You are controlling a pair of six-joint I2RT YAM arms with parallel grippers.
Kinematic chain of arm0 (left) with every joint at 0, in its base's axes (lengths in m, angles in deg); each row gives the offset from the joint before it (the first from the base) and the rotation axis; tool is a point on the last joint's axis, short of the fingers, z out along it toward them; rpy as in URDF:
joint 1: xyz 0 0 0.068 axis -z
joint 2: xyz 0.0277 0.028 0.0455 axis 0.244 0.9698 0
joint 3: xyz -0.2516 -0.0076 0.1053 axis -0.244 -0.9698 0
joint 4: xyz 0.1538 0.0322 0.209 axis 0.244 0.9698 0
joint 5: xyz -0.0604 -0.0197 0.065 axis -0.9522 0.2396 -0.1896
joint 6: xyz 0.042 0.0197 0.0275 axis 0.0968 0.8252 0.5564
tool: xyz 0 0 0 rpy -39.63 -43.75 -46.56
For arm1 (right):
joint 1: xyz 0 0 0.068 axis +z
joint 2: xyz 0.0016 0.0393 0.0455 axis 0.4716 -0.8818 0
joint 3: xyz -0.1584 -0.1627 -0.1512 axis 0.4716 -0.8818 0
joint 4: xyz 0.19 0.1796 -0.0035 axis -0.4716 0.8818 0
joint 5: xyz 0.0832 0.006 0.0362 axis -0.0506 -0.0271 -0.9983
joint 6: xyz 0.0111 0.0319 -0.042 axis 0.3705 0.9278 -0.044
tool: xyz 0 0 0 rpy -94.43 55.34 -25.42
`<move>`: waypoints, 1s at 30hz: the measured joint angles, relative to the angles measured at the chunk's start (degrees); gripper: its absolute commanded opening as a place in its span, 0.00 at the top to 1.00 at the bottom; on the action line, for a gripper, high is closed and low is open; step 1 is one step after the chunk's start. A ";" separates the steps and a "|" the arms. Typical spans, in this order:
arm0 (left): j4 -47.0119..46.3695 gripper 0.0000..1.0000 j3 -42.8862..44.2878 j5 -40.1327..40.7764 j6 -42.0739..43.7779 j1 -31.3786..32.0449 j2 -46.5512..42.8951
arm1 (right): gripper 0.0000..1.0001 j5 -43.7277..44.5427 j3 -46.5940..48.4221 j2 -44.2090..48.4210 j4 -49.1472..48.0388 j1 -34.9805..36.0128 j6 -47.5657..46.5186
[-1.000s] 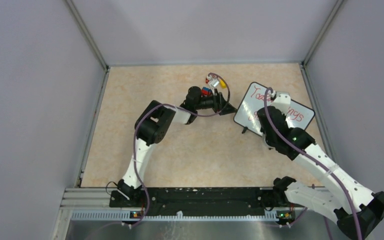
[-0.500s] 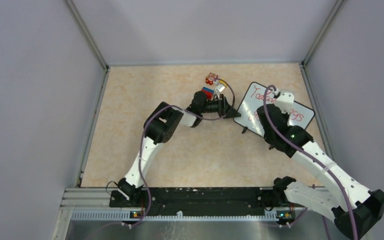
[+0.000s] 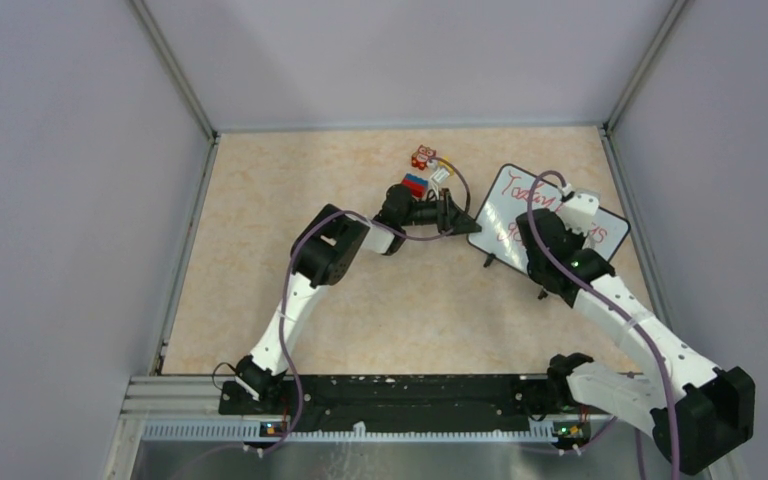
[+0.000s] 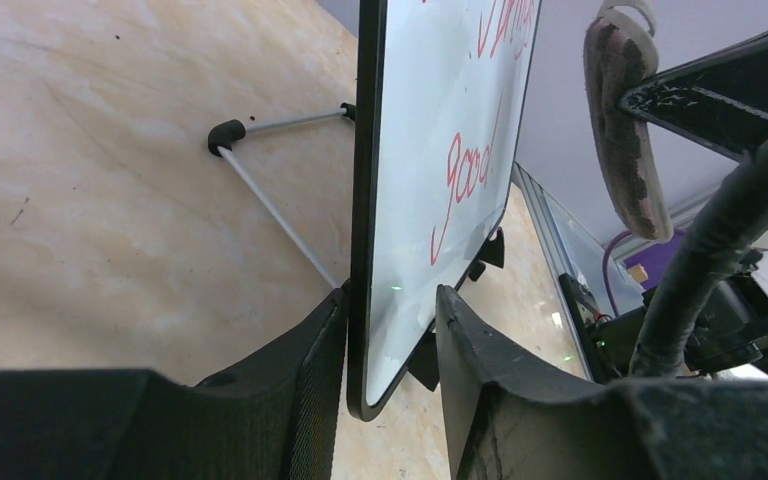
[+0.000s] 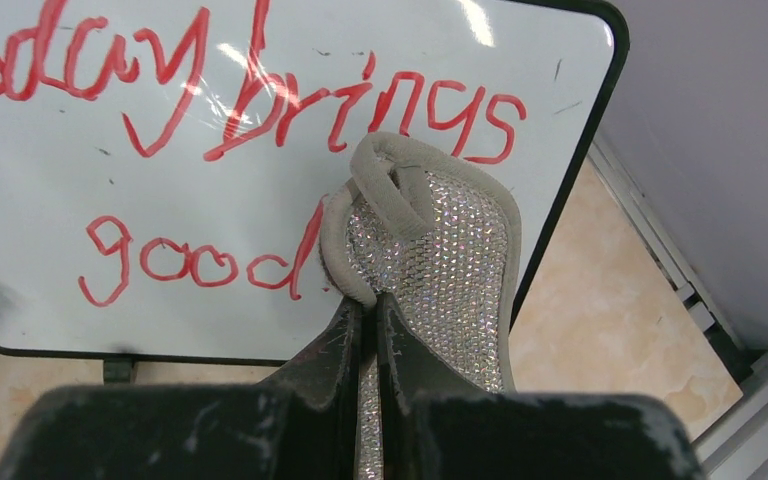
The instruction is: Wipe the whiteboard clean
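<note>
From above, the left claw [image 3: 471, 224] reaches across the table [image 3: 290, 180] to the near left corner of the whiteboard [image 3: 505, 205], which stands propped at the far right. Some coloured bits [image 3: 415, 185] lie just behind the claw's wrist. The right claw [image 3: 578, 212] hangs over the board's face, which is covered in red writing. In the left wrist view, the claw is half open and straddles the board's bottom corner. One finger [image 4: 305, 350] lies against the back of the black frame, and the other stands a sliver off the white face, so there is no pinch yet. A wire leg [image 4: 275, 215] runs down behind the board to the table. Ahead and to the right hangs a cloth [image 4: 622, 120] with a stained, dark face. In the right wrist view, the claw's jaws are clamped tight on that cloth, with its glittery mesh side towards the camera and a grey loop at its top. The cloth is well clear of the board, below "brings" and right of "good".
</note>
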 measured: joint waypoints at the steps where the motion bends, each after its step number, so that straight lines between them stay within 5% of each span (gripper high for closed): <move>1: -0.24 0.60 0.04 -0.13 -0.07 0.04 0.11 | 1.00 0.42 -0.61 0.00 -0.22 0.00 0.28; 12: -0.42 0.75 0.11 -0.31 0.04 0.31 0.20 | 1.00 1.86 -4.74 0.00 -2.89 -1.33 4.39; 19: -0.55 0.63 0.11 -0.55 0.26 0.31 0.20 | 1.00 -0.24 -7.63 0.55 -5.97 -3.50 4.09; 24: -0.31 0.86 0.33 -0.76 0.11 0.37 0.22 | 1.00 -2.10 -7.91 0.59 -8.26 -3.63 2.86; 30: 0.22 1.00 1.25 -2.27 0.22 0.37 0.22 | 1.00 -1.62 -7.91 0.55 -8.74 -4.31 2.54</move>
